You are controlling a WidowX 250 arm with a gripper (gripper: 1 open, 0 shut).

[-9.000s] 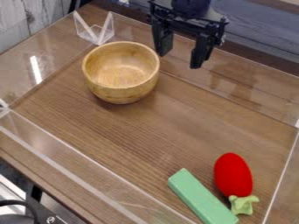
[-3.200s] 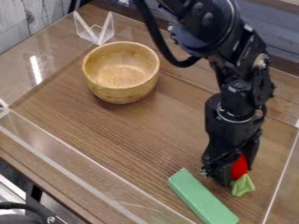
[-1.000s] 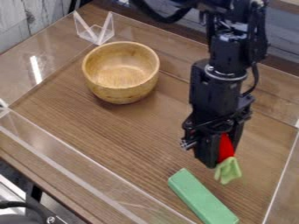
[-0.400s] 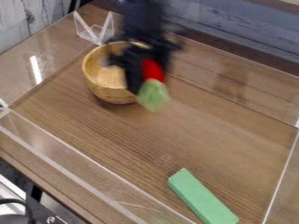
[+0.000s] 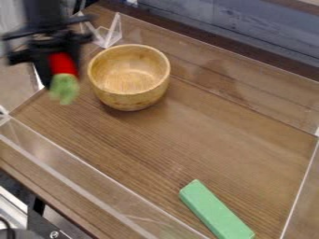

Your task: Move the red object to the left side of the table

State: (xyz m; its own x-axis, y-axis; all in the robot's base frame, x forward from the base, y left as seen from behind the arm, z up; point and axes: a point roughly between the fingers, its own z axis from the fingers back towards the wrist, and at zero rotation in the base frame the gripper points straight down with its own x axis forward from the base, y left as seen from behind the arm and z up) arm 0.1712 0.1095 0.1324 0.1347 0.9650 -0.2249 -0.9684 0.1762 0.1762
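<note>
The red object (image 5: pixel 62 68), a small red toy fruit, hangs above the left part of the wood-grain table (image 5: pixel 187 140). Its light green tuft (image 5: pixel 63 90) points downward. My gripper (image 5: pixel 58 60) is shut on it from above. The dark arm is blurred by motion and reaches down from the upper left corner. Fruit and gripper are just left of the wooden bowl, clear of it.
A round wooden bowl (image 5: pixel 129 75) stands at the back left centre. A flat green rectangular block (image 5: pixel 214 211) lies near the front right. Low clear acrylic walls (image 5: pixel 75 173) edge the tabletop, and a clear folded stand (image 5: pixel 103 32) sits behind the bowl.
My gripper has carried the red object from the front right, up and across over the bowl, to the left side. The bowl and green block stayed put.
</note>
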